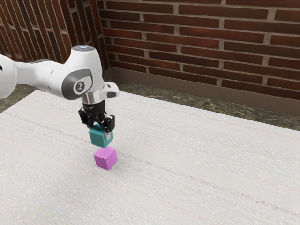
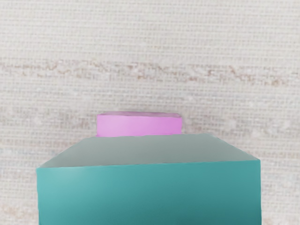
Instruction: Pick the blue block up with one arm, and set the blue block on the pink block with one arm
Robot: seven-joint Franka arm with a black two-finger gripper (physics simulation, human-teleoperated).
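From the exterior view's left the white arm (image 1: 51, 77) reaches in over the bench (image 1: 201, 159), its wrist bent so that the hand points straight down. The black jaws are clamped on the blue block (image 1: 101, 137), one finger on each of two opposite sides, gripping its upper half. The block is more teal than blue, and it hangs clear of the bench surface.

The pink block (image 1: 105, 158) sits on the bench directly below it, in the part of the bench toward the exterior view's left and well in from the far edge. The blue block's underside is clearly above the pink block's top, with a gap between them.

In the wrist view the blue block (image 2: 147, 187) looms large just under the hand. A strip of the pink block (image 2: 139, 125) shows past its far top edge, with pale, grained bench (image 2: 150, 51) beyond.

Behind the bench's far edge run a strip of dark floor (image 1: 220, 103) and a red brick wall (image 1: 206, 42), continuing to the exterior view's right.
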